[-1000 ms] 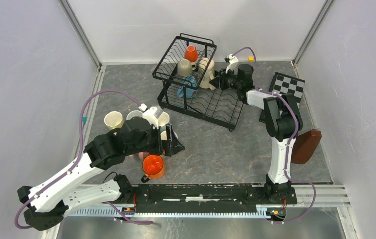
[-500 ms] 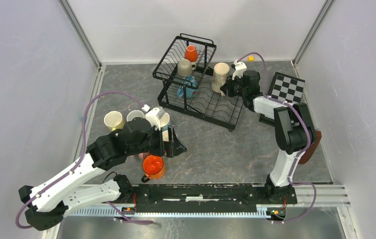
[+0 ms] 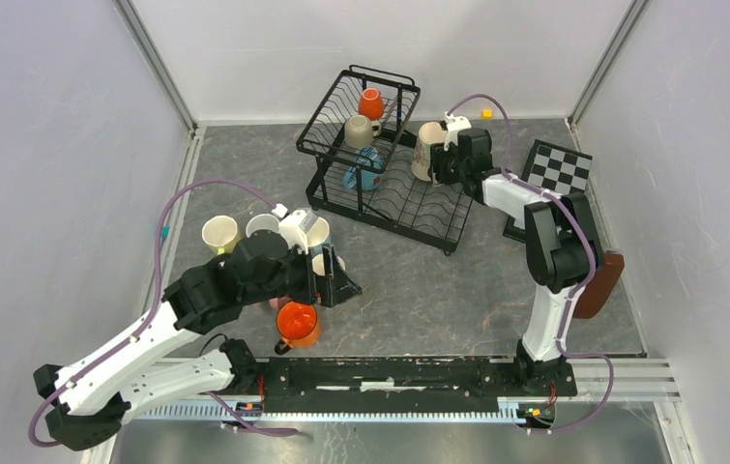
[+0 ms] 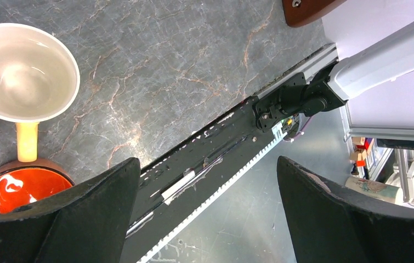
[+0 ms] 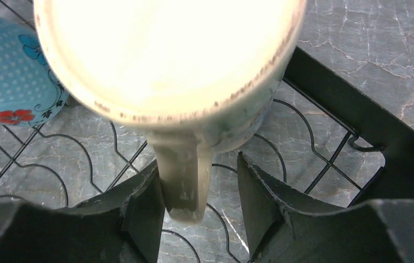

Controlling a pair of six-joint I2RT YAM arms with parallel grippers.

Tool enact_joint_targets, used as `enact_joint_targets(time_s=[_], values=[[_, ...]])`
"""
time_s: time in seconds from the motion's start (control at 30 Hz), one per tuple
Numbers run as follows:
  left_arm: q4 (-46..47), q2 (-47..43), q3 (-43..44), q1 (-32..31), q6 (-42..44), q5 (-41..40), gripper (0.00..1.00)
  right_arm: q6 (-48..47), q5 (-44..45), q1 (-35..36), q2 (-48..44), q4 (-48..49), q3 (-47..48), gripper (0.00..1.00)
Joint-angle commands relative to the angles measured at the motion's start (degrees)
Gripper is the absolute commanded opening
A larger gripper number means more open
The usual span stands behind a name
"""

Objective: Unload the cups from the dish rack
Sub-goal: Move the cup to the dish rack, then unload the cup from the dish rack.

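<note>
Cream mug (image 5: 166, 55) handle between part-open, perhaps loose fingers (image 5: 139, 219) of right end effector (image 5: 200, 178); arm far forward.

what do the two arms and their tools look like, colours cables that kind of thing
Both arms are alike: the left arm and right arm have white tubular links joined by chunky black joint housings, with a thin purple cable looping alongside each. The left tool has two broad matte black fingers with wedge-shaped tips; the right tool has two black fingers with narrower, ridged tips.
</note>
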Motion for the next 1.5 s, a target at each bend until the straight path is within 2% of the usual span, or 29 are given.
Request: enact_joint_targets(time_s=[0.0,0.13,0.43,0.67,0.8,1.2,1.47], values=[[2.1,-0.8,-0.1,-0.2,-0.6,0.7,1.00,-1.0,3.3,0.7,2.9,-3.1,5.2,0.55],[2.1,-0.9,-0.1,-0.2,-0.6,0.5,1.00,-1.0,4.0,0.9,4.0,-2.6,5.8,0.55],[2.1,-0.7,0.1,-0.3,-0.4,0.5,1.00,-0.8,4.9,1.2,4.8,-1.9,5.7,0.44],[2.1,-1.1,-0.4,-0.2,-0.9,-0.2,1.00,-0.5,5.0,1.2,2.4,-2.3,5.4,0.20],[2.2,-1.6,-0.8,-0.2,-1.2,-1.6,1.00,-0.4,4.8,1.1,0.2,-3.6,5.6,0.00],[6.1,-2.9,-4.0,-0.2,-2.8,-3.7,1.00,3.9,5.2,1.2,-9.5,-5.9,3.2,0.00],[11.3,-2.4,-5.7,-0.2,-3.3,-4.0,1.00,6.0,6.5,1.3,-20.5,-10.0,-3.5,0.00]])
